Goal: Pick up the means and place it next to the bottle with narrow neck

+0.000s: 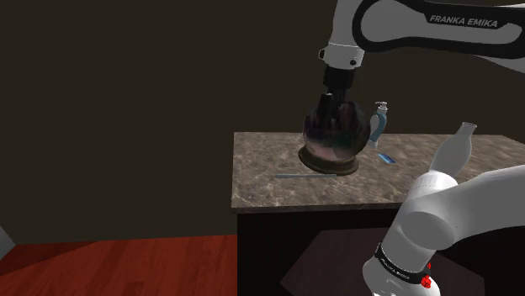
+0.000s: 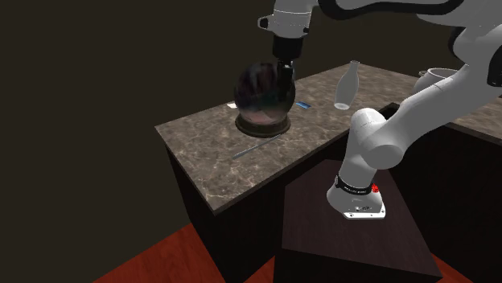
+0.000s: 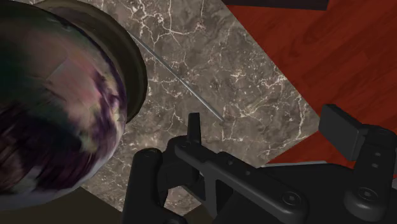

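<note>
A dark glass globe [image 1: 334, 130] on a round brown base stands on the marble counter [image 1: 269, 192]. A thin grey rod [image 1: 304, 176] lies flat in front of it, also seen in the second exterior view [image 2: 256, 146]. My gripper [image 1: 338, 103] hangs close against the globe [image 2: 262, 90], well above the counter, open and holding nothing. In the wrist view the globe [image 3: 51, 108] bulges beside the gripper [image 3: 267, 124], and the rod [image 3: 181, 79] ends near one finger [image 3: 193, 127]. The white narrow-necked bottle [image 1: 456, 150] stands upright towards the shoulder view's right [image 2: 347, 87].
A small blue card [image 1: 387, 158] lies flat between globe and bottle. A small capped jug [image 1: 379, 123] stands behind the globe. The counter's front edge [image 2: 211, 186] drops to a red-brown floor [image 1: 126, 265]. My own arm and stand [image 2: 358, 197] sit close by the counter.
</note>
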You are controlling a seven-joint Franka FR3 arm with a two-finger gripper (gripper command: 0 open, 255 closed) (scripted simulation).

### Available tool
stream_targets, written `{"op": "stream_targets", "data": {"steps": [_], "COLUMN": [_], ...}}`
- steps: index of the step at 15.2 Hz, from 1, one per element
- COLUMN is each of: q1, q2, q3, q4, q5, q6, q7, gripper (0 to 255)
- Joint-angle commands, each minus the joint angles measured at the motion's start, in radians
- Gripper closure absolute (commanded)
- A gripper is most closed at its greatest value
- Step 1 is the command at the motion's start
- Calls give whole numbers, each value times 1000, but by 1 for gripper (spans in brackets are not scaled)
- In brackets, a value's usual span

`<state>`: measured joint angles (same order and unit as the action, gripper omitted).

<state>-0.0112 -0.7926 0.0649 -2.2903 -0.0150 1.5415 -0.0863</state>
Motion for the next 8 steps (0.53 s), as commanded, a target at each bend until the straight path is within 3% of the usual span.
{"op": "stream_targets", "data": {"steps": [1, 8], "q1": [0, 50], "q2": [0, 33], "q3": [0, -133], "q4": [0, -191], "q5": [0, -59], "q6": [0, 231], "q7": [0, -284], "gripper": [0, 0]}}
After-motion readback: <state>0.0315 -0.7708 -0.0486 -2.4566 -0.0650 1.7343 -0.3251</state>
